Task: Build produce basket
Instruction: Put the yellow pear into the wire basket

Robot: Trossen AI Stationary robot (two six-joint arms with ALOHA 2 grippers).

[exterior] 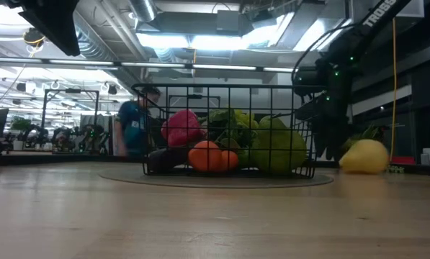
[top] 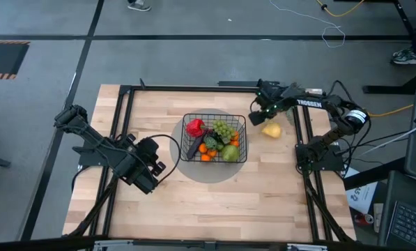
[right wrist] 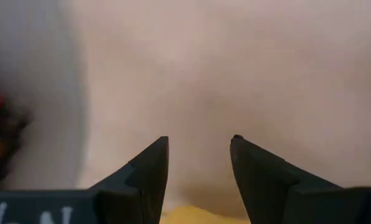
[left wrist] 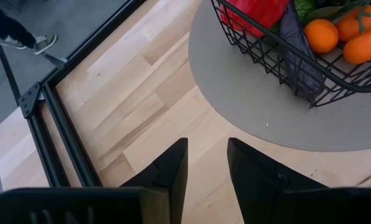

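Note:
The black wire basket (top: 214,137) stands on a round grey mat (top: 209,172) at the table's middle. It holds a red pepper (top: 194,127), green grapes (top: 224,128), oranges (top: 208,148) and a green pear (top: 230,153). A yellow pear (top: 271,130) lies on the table just right of the basket. My right gripper (top: 258,113) is open and points down between the basket's far right corner and the pear; in the low view it (exterior: 328,147) hangs just beside the pear (exterior: 364,156). My left gripper (top: 163,167) is open and empty, left of the basket.
A black metal frame (top: 126,104) runs along the table's left, far and right edges. Bare wood lies in front of the mat and at the table's left. Beyond the table a person (exterior: 134,128) shows in the room, and cables lie near the right arm's base (top: 319,155).

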